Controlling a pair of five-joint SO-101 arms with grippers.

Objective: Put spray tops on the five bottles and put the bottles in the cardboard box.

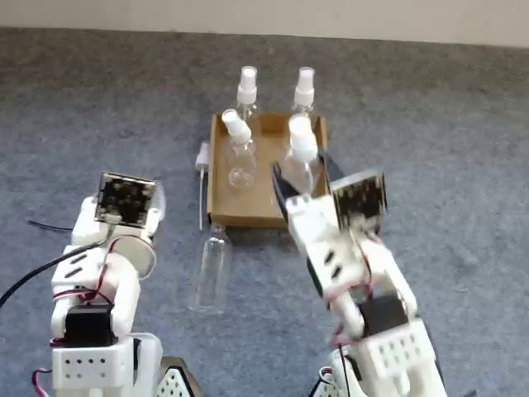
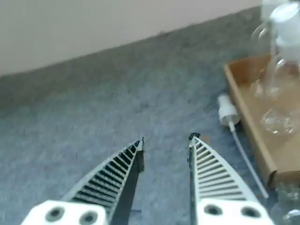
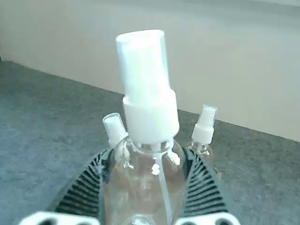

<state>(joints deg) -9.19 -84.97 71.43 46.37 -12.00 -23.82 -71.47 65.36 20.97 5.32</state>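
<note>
1. Right pincer [image 1: 302,178] pinches a clear, white-topped spray bottle [image 1: 301,153] over the shallow brown cardboard box [image 1: 248,217]; lower it upright, clear of the bottles inside [image 1: 241,161].
2. Left pincer [image 2: 166,143] hangs spread, empty.

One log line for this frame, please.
left end effector: open, empty | right end effector: shut on capped bottle at box | uncapped bottle, loose spray top: on carpet

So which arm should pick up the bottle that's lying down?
Left, probably. The left hand is open and empty, near the lying bottle. The right hand is shut on a capped bottle.
</note>
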